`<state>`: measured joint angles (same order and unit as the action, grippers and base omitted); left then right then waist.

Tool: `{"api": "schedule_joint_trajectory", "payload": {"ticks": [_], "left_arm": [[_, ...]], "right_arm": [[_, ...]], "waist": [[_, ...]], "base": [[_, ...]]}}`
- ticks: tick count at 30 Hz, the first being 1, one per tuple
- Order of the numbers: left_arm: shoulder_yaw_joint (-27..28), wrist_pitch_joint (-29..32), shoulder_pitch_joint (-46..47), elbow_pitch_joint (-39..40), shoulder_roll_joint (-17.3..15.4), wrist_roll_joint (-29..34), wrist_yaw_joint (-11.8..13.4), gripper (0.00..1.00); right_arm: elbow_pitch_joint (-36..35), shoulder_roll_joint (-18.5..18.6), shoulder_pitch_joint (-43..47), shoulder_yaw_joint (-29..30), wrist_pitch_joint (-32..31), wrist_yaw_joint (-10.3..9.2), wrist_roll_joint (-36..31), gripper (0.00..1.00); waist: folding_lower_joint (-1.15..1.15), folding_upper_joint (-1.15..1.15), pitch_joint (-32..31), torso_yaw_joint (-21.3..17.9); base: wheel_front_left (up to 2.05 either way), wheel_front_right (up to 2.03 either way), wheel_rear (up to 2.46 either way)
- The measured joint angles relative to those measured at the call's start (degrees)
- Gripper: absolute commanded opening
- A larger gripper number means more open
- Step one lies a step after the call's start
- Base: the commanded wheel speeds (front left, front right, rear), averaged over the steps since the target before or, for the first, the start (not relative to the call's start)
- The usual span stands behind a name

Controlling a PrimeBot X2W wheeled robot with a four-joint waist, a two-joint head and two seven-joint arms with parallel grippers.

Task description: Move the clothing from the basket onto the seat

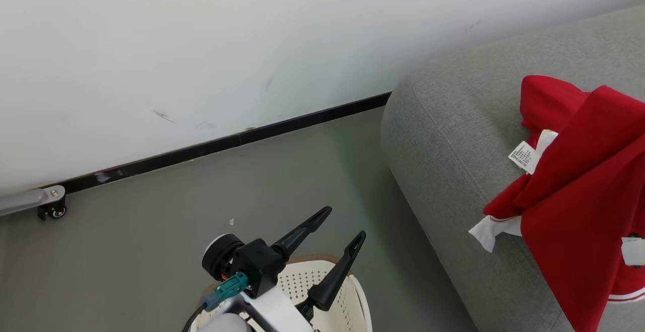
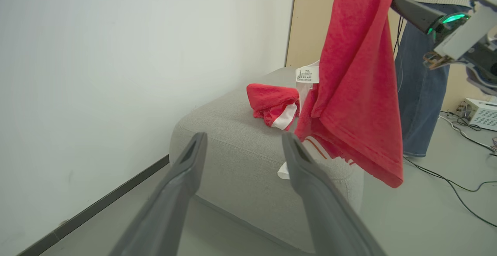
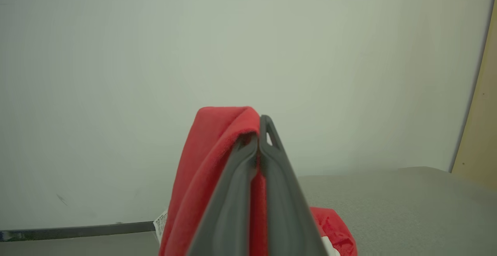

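Some things are hard to see. In the head view the basket (image 1: 297, 279) peeks in at the bottom edge. The left arm (image 1: 257, 264) covers part of it, so I cannot tell what is inside. The clothing (image 1: 589, 181) runs off the right side of that view. In the left wrist view a person (image 2: 419, 93) in blue jeans stands behind the red cloth, partly hidden by it and cut off at the top. The tips of the right jaws are buried in the cloth there.

The left arm sits low, just over the basket. Its two dark fingers (image 1: 302, 231) point up and to the right, toward the seat (image 1: 443, 145). The left jaws are wide apart, with nothing between them.

The right arm (image 2: 458, 38) is held up high. Its fingers (image 3: 237, 194) are pressed tight together on a top fold of a red shirt, so the right jaws are holding the clothing. The shirt hangs down from them over the seat. Its lower part, with the white striped trim (image 2: 314, 147), is at the seat's front edge. I cannot tell how much of it rests there.

A smaller red and white bunch (image 2: 273, 102) lies on top of the seat, just beside the hanging shirt. The seat stands on the floor near the white wall (image 1: 201, 45).
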<state>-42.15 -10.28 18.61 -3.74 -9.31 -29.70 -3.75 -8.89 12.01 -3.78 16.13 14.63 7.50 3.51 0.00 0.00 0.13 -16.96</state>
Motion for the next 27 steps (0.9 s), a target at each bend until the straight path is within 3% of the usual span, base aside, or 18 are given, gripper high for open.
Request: {"api": "schedule_joint_trajectory", "payload": {"ticks": [22, 27], "left_arm": [[-0.6, -0.4, -0.5, 1.6, 0.1, 0.6, 0.6, 1.00], [-0.5, -0.3, -0.5, 2.5, 0.0, 0.6, 1.1, 1.00]], "right_arm": [[0.7, 0.8, -0.4, -2.5, 0.0, 0.00, 1.5, 0.00], [2.8, 2.8, -6.5, -3.8, 0.0, 0.00, 3.5, 0.00]], "waist": [[0.00, 0.00, 0.8, 1.5], [0.00, 0.00, 1.4, 2.5]], "base": [[0.00, 0.00, 0.00], [0.00, 0.00, 0.00]]}}
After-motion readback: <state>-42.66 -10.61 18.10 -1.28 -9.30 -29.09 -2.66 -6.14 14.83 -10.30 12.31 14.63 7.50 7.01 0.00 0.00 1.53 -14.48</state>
